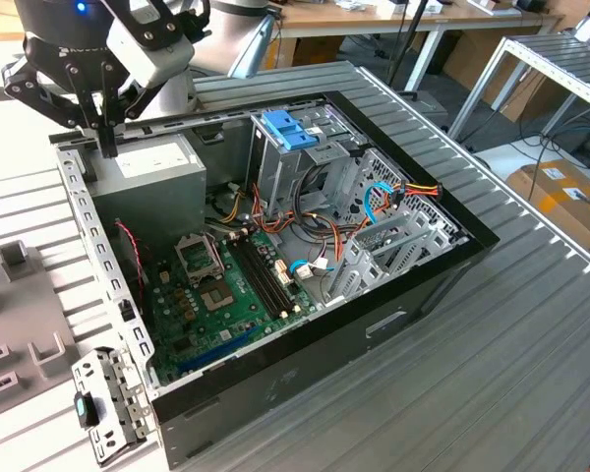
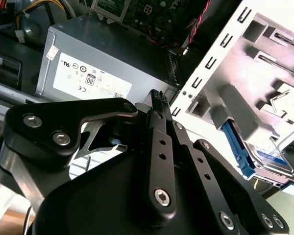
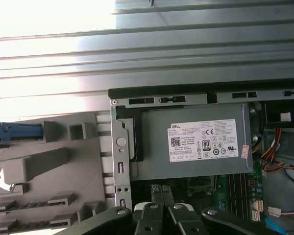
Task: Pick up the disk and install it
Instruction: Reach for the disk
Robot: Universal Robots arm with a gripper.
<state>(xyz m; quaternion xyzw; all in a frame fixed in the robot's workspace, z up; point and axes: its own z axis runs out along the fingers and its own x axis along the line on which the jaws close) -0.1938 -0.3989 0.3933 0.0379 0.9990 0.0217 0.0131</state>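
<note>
The disk (image 2: 273, 157) lies in a grey fixture beside the computer case, silver with a white-and-blue label. Its blue side rail (image 2: 235, 143) faces the case in the second wrist view, and the rail (image 3: 14, 131) also shows in the first wrist view. My gripper (image 1: 106, 140) hangs over the case's edge next to the power supply, in the exterior view's upper left. Its fingers (image 2: 159, 100) are pressed together with nothing between them; the fingertips (image 3: 161, 190) sit above the power supply's edge. The gripper is apart from the disk.
The open case (image 1: 305, 344) holds a grey power-supply box (image 1: 152, 162), a motherboard (image 1: 216, 295), loose cables and a metal drive cage topped by a light-blue bracket (image 1: 290, 128). A grey fixture plate (image 3: 49, 166) with raised blocks lies beside the case on the ribbed table (image 1: 531, 334).
</note>
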